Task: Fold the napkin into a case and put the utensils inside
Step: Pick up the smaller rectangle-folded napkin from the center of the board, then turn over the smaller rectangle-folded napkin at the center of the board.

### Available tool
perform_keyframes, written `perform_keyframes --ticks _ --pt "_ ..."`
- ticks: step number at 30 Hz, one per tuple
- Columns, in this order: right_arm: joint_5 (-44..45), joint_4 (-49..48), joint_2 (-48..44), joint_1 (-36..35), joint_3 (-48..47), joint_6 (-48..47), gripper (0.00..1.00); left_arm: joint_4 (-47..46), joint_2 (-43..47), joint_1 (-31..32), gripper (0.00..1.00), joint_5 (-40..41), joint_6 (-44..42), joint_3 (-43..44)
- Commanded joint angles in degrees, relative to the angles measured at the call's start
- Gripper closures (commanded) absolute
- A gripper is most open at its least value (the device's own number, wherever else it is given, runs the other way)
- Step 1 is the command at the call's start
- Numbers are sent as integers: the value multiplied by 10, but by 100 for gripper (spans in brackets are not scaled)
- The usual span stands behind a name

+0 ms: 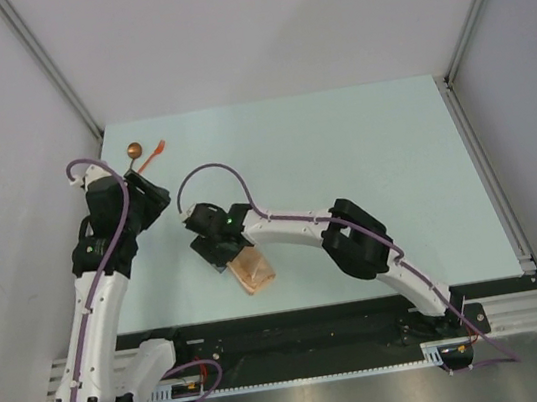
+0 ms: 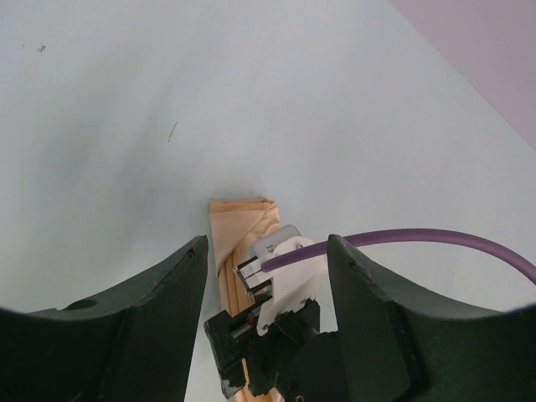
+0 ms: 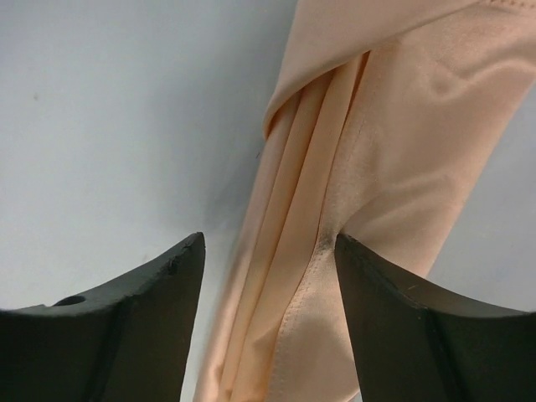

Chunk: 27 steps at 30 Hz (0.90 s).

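Note:
The napkin is folded into a narrow tan-orange layered case (image 1: 255,272) lying near the table's front middle. My right gripper (image 1: 229,258) is low over its upper-left end. In the right wrist view the jaws (image 3: 268,239) are open and straddle the case's layered left edge, with the right finger touching a raised fold. My left gripper (image 1: 160,204) is open and empty at the left. Its wrist view (image 2: 268,243) looks at the right gripper and the case (image 2: 239,219). The spoon (image 1: 135,151) and the orange-red fork-like piece (image 1: 153,158) lie at the table's far left corner, behind the left arm.
The pale blue table (image 1: 342,150) is walled by grey panels on the left, back and right. The right arm's elbow (image 1: 357,240) hangs over the front middle. A purple cable (image 1: 213,169) loops above the right wrist.

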State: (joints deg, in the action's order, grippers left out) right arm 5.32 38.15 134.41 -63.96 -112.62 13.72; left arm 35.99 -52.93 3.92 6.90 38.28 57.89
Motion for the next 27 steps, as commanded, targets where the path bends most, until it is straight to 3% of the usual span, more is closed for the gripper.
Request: perform_keyframes --ticks 1,6,16,22,23,27 --pt "88 67 43 -23 -46 17 37 9 17 -4 36 -2 -21 20" --pt "149 82 55 -34 -53 51 51 10 20 -4 36 -3 -28 16" --pt "144 56 16 -27 -85 32 100 -2 15 -4 36 -16 -31 5" --pt "-36 -52 -79 19 -2 66 100 -21 5 -4 36 -47 -43 -1" --pt "-111 -76 -93 43 23 97 100 -28 2 -4 36 -59 -47 -2" --pt "-256 -249 -150 96 176 176 100 -54 -4 -4 37 -115 -60 -14"
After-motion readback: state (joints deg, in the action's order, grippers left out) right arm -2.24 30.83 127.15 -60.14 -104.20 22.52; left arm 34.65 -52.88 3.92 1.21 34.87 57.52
